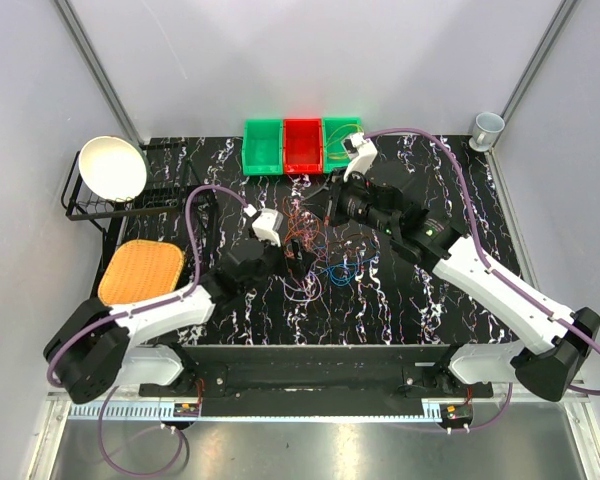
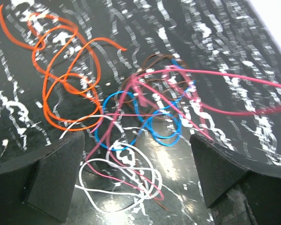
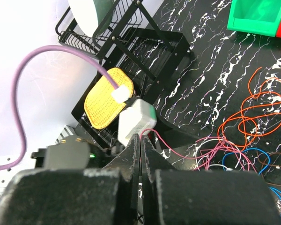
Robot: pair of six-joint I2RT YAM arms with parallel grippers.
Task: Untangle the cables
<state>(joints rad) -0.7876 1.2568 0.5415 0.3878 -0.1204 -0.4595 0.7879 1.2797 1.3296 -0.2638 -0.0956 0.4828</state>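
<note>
Overhead view: the cables (image 1: 315, 245) lie tangled at the centre of a black, white-veined desk (image 1: 380, 310), between the left hand (image 1: 298, 255) and the right hand (image 1: 328, 197). Green and red bins (image 1: 302, 146) sit at the top, with grey walls around.

Left wrist view: the left hand (image 2: 138, 176) gapes wide and empty, astride blue, white and orange loops. It should probably pin these low while the pink strand (image 2: 225, 75) is drawn out slowly.

Right wrist view: the right hand (image 3: 141, 145), closed tight, appears to pinch that pink strand (image 3: 171, 146).
</note>
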